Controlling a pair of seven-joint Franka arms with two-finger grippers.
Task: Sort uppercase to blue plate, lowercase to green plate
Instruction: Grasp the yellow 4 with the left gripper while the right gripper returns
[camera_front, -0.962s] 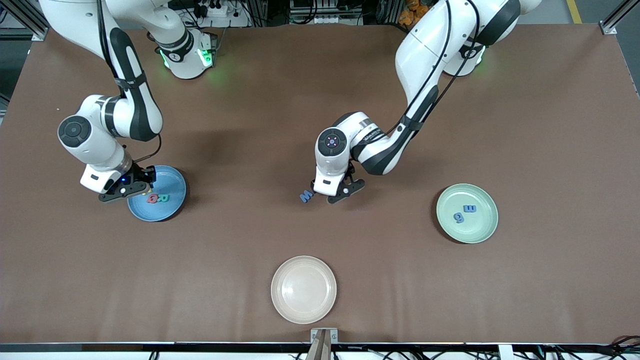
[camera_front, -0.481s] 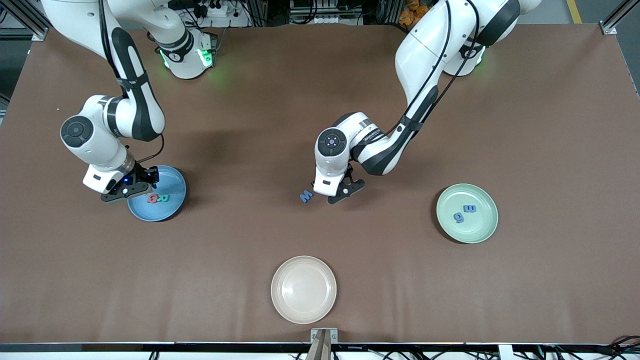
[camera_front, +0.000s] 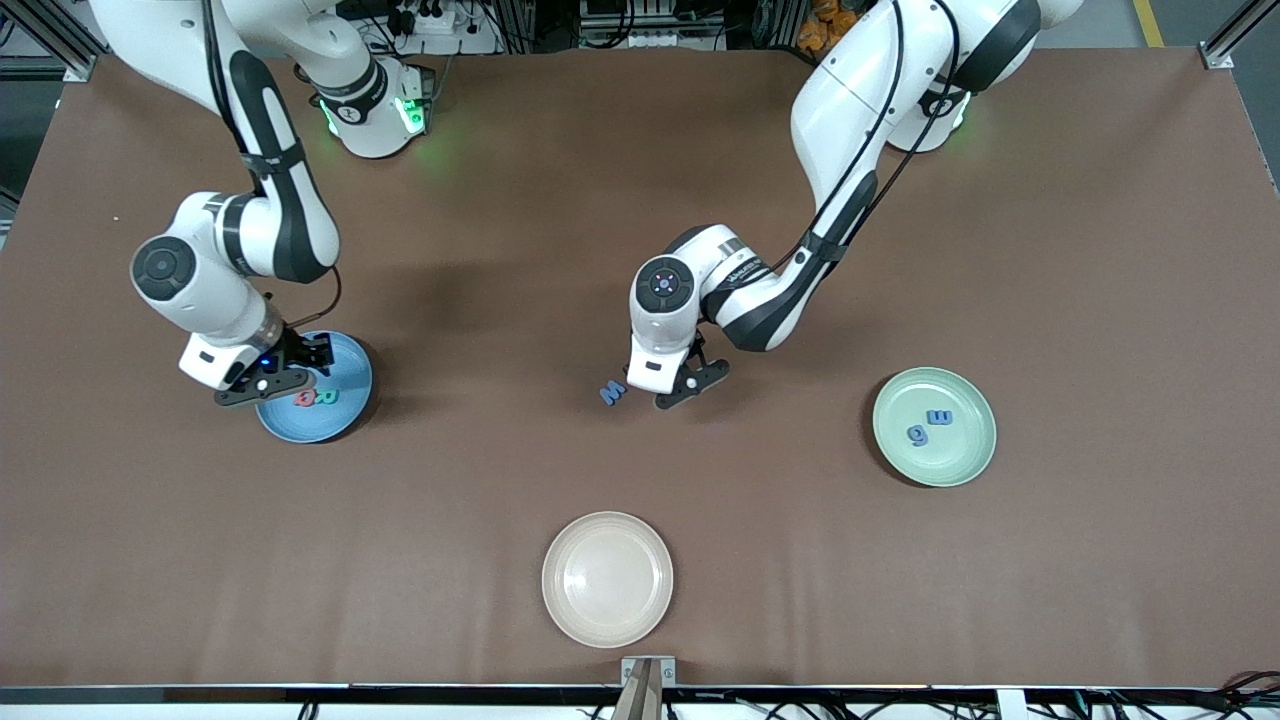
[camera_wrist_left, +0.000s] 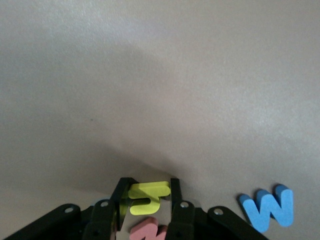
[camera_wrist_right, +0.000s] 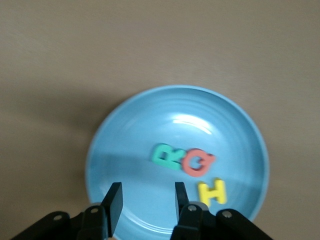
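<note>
My left gripper (camera_wrist_left: 148, 192) is down on the table mid-way between the plates (camera_front: 672, 392), shut on the yellow lowercase y (camera_wrist_left: 149, 196). A red lowercase w (camera_wrist_left: 150, 231) lies right by it, partly hidden under the hand. The blue uppercase W (camera_wrist_left: 267, 207) (camera_front: 612, 391) lies beside them. My right gripper (camera_wrist_right: 146, 200) (camera_front: 268, 385) hangs open and empty over the blue plate (camera_wrist_right: 130, 135) (camera_front: 345, 415), which holds green R (camera_wrist_right: 167, 156), red Q (camera_wrist_right: 196, 162) and yellow H (camera_wrist_right: 212, 191). The green plate (camera_front: 965, 455) holds blue g (camera_front: 916, 434) and blue m (camera_front: 940, 417).
A cream plate (camera_front: 607, 578) with nothing in it sits near the table's front edge, nearer to the front camera than the loose letters. The blue plate is at the right arm's end and the green plate at the left arm's end.
The right hand has shifted a little across the blue plate toward the left arm's end. The left hand has stayed in place over the letters.
</note>
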